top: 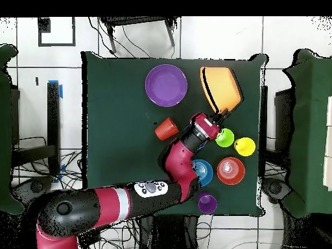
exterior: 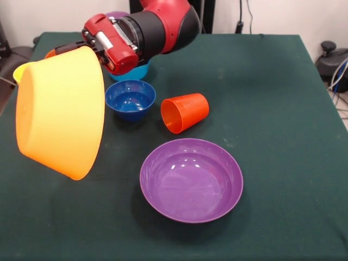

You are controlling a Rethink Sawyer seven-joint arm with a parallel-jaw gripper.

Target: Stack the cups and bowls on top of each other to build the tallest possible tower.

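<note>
Gripping the rim of the very large yellow-orange bowl (exterior: pixel 60 111), the gripper (exterior: pixel 87 49) sits at the upper left of the front view, its fingertips hidden behind the bowl's edge. That bowl hangs clear of the table (exterior: pixel 283 136), tipped on its side so its outer wall faces the camera, filling the left part of the frame. From overhead the gripper (top: pixel 217 120) shows right of centre, with the same bowl (top: pixel 220 87) just above it near the table's upper right corner. Behind the gripper, the red and black arm (exterior: pixel 157 24) runs to the top centre of the front view.

Just right of the held bowl, at centre left, the dark blue bowl (exterior: pixel 130 99) stands upright on the cloth. Above it, a light blue bowl (exterior: pixel 138 72) peeks out from under the arm. Beside the dark blue bowl, to its right, the orange-red cup (exterior: pixel 185 112) lies on its side, mouth toward lower left. Below these, in the lower centre, the wide purple bowl (exterior: pixel 191 179) rests upright and apart from the others.

Overhead, at the right side, a lime green cup (top: pixel 225 137), a yellow cup (top: pixel 245 146), a small orange bowl (top: pixel 231 170) and a purple cup (top: pixel 207 203) stand on the table.
</note>
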